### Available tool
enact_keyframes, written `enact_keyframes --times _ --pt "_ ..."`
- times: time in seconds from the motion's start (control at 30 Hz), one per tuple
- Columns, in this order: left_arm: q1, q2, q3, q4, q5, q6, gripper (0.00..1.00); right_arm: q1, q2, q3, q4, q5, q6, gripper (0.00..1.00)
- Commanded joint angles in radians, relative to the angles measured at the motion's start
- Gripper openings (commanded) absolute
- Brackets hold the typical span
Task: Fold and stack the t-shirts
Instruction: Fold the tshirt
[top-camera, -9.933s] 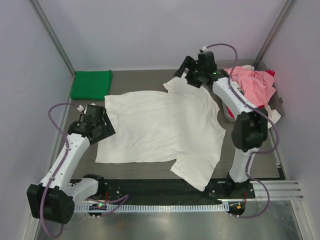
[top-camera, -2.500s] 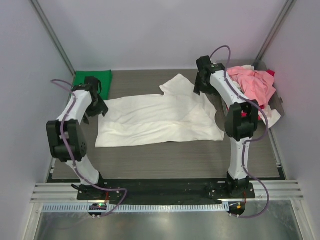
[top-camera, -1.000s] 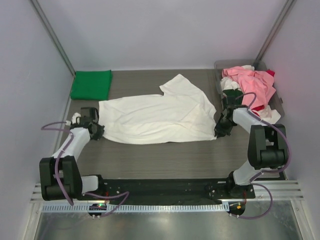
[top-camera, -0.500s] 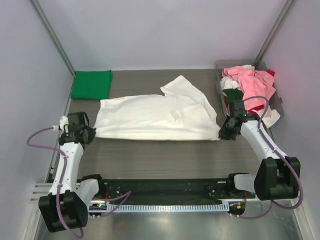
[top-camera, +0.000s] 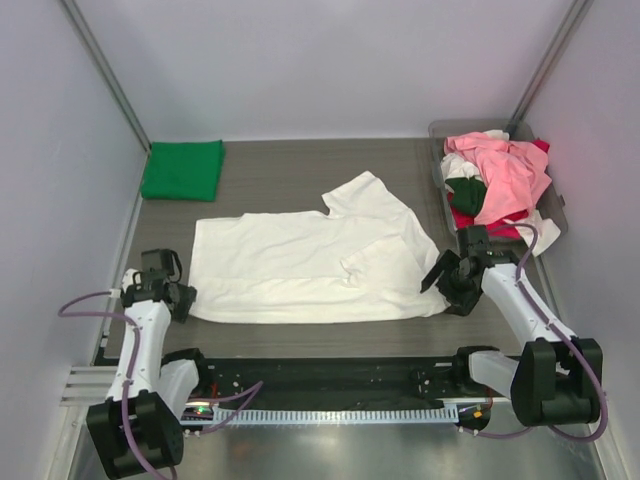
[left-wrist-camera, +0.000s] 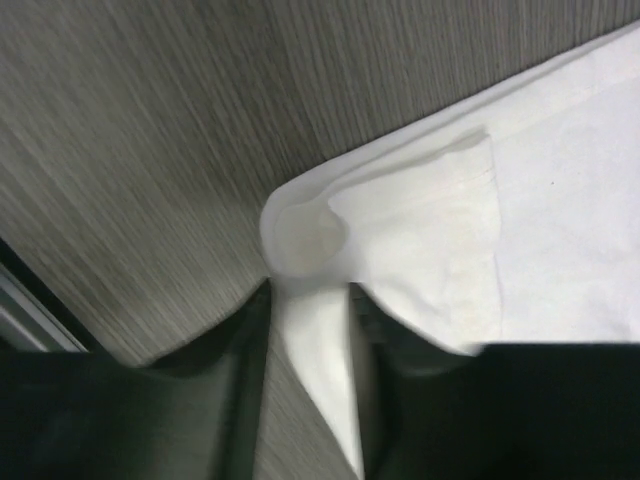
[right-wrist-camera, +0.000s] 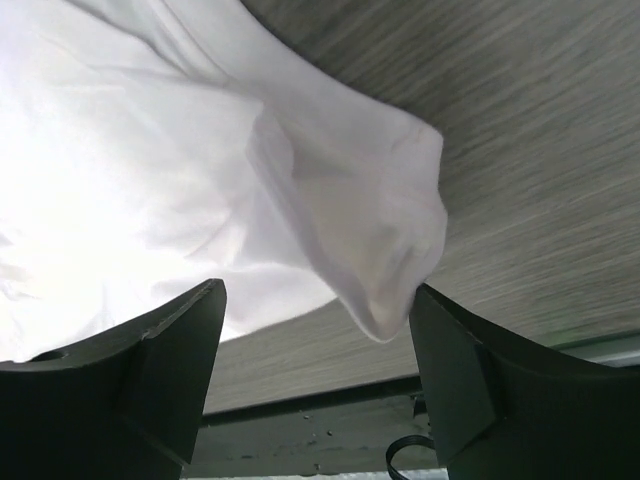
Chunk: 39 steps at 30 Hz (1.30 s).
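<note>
The left pincer (top-camera: 178, 298) is closed narrow on the near left corner of the white t-shirt (top-camera: 310, 265). In the left wrist view, a thin strip of the smooth cloth (left-wrist-camera: 520, 200) passes between the two dark fingers (left-wrist-camera: 250, 320). Just ahead of their tips the hem bulges into a small rounded fold. Under this pincer (left-wrist-camera: 308, 295) lies the table (left-wrist-camera: 150, 120), grey with a fine wood grain.

The right pincer (top-camera: 445, 283) stands wide open at the near right corner of the same shirt. In the right wrist view, a soft, wrinkled lobe of the white cloth (right-wrist-camera: 150, 150) hangs down between the two spread black fingers (right-wrist-camera: 175, 350). They do not press it.

The shirt lies between the two pincers as a long, flat, folded band. One short sleeve sticks out on its far side, away from both pincers.

Far beyond the left pincer, in the table's far corner, a bright green t-shirt (top-camera: 182, 168) lies folded into a neat rectangle. Beyond the right pincer stands a grey plastic tray (top-camera: 436, 150) with a crumpled heap of tees. A pink t-shirt (top-camera: 505, 170) is on top, with dark green, red and white cloth under it.
</note>
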Motion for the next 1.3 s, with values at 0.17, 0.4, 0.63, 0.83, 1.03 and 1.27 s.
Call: enact_keyframes --times 0.17,0.4,0.63,0.83,1.03,1.27 --pt "0.052 -0.088 0.183 -0.173 -0.011 -0.010 0.97 -0.004 -0.200 0.013 -0.099 -0.074 0.044 0.81" --pt "0.055 -0.076 0.310 -0.092 0.176 0.260 1.00 0.097 -0.069 0.287 -0.028 -0.042 -0.099 0.81" --pt "0.052 0.053 0.370 -0.152 0.206 0.481 1.00 0.238 0.489 0.825 -0.015 0.138 -0.246 0.80" --pt "0.051 0.037 0.326 -0.096 0.279 0.474 1.00 0.238 0.977 1.387 -0.028 0.149 -0.387 0.79" --pt "0.045 0.050 0.327 -0.102 0.256 0.464 0.97 0.238 1.287 1.804 -0.009 0.117 -0.455 0.79" --pt "0.020 0.053 0.327 -0.108 0.240 0.458 0.96 0.240 1.454 1.864 0.195 0.178 -0.439 0.79"
